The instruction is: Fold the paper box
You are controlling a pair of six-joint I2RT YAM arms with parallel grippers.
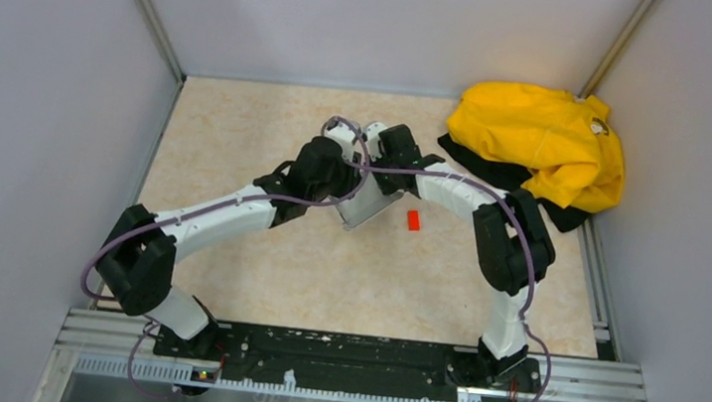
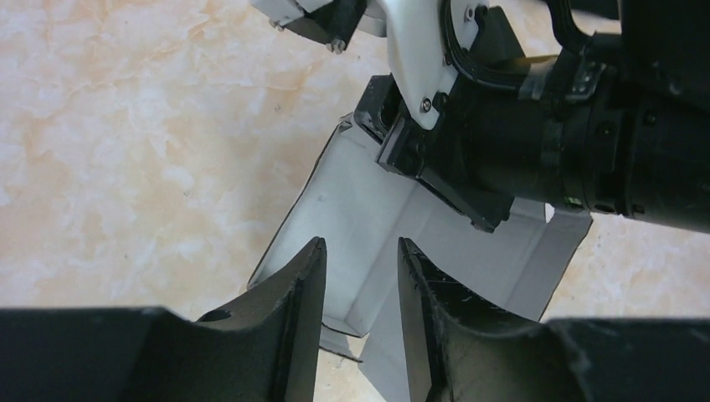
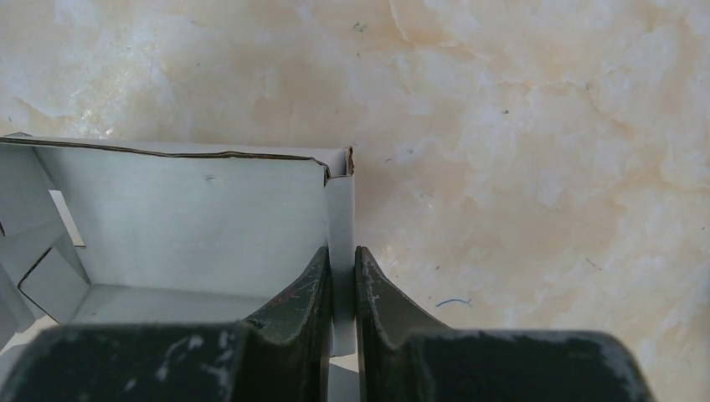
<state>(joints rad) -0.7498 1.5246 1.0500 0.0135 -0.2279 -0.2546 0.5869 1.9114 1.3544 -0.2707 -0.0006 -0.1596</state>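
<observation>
Grey paper box [image 3: 192,218] | half-folded | right tool [image 3: 342,253] pinching wall

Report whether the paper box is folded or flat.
Partly folded. The paper box has walls standing around an open interior, with flaps loose at one end; the right gripper pinches one wall.

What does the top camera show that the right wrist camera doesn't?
Only the top view: the yellow garment at the far right, the red block beside the box, plus the left arm and right arm. Only the right wrist view: the right gripper shut on the box's side wall, and the box's grey inside with its folded flaps. Both: the box and the marbled table.
</observation>
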